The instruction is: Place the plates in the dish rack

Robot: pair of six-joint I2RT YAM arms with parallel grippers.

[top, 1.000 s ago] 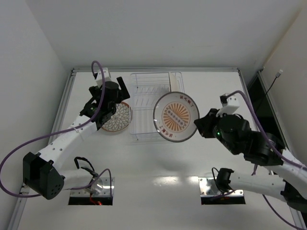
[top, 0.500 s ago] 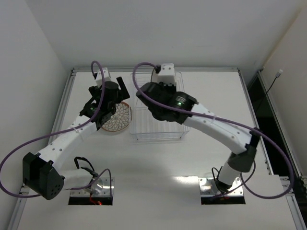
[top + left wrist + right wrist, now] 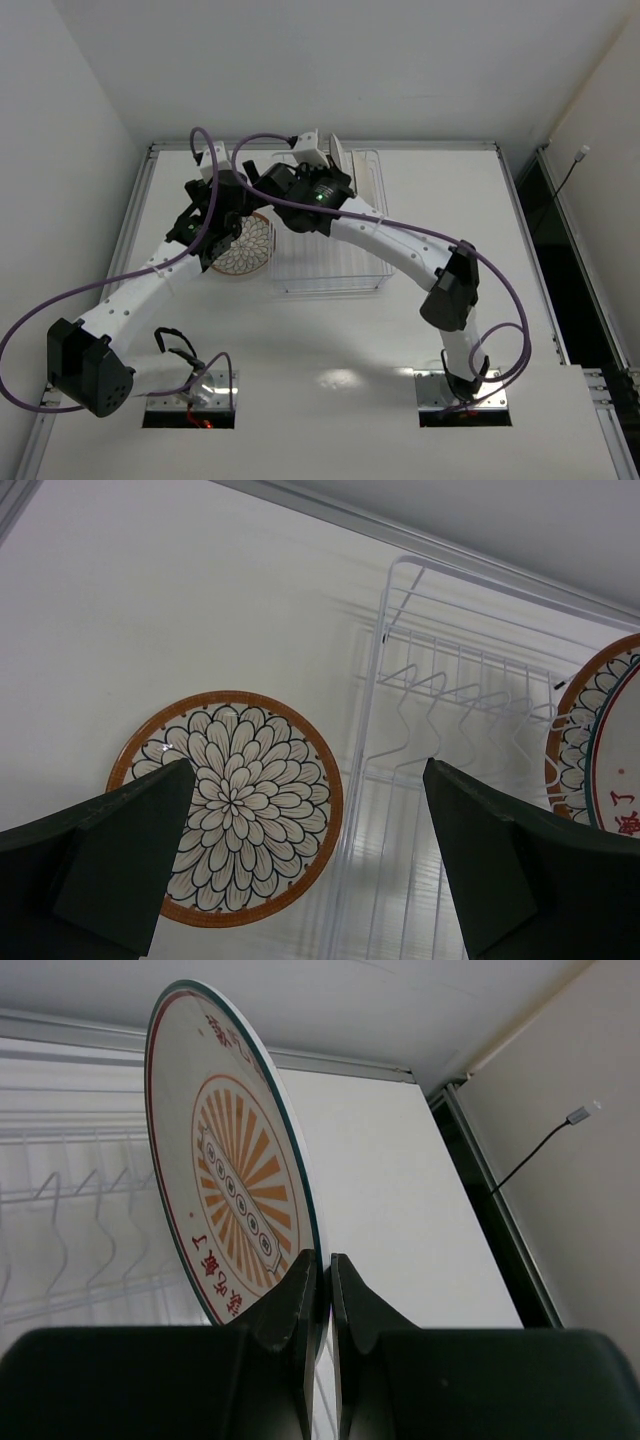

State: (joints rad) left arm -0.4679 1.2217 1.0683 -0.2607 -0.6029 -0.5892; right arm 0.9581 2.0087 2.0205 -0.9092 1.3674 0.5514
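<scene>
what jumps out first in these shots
The right gripper pinches the white-rimmed round plate with the orange sunburst centre upright on its edge over the white wire dish rack. Left of the rack, the open left gripper hovers above a brown-rimmed petal-patterned plate lying flat on the white table.

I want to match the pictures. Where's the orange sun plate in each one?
Top view: sun plate edge-on at the dish rack's far end.
Left wrist: plate cut off at the right edge.
Right wrist: plate big, upright, centre-left, between the right fingers.
Shared landmark: the white dish rack, in all three.
</scene>
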